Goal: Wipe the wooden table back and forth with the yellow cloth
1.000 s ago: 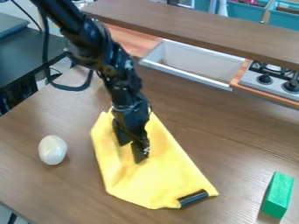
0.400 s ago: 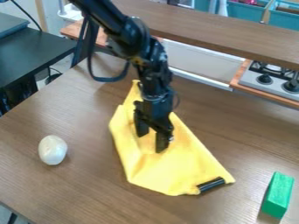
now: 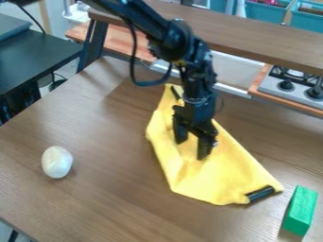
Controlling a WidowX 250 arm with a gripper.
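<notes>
Gripper (image 3: 191,149) with its fingers apart, on the yellow cloth (image 3: 221,177) at the middle of the bench (image 3: 107,203).
On the left part of the bench, a white egg (image 3: 56,162) lies alone, supported only by the flat top. Next comes the cloth, spread from near the far edge toward the right side. The fingertips seem to rest on it from above, not to pinch it, so probably light pressure makes the small folds around them. At its near right corner a dark rod end (image 3: 260,194) sticks out, perhaps because the cloth is laid over it. Farthest right, a green block (image 3: 300,211) lies just beside this corner, stable on a long flat face.
</notes>
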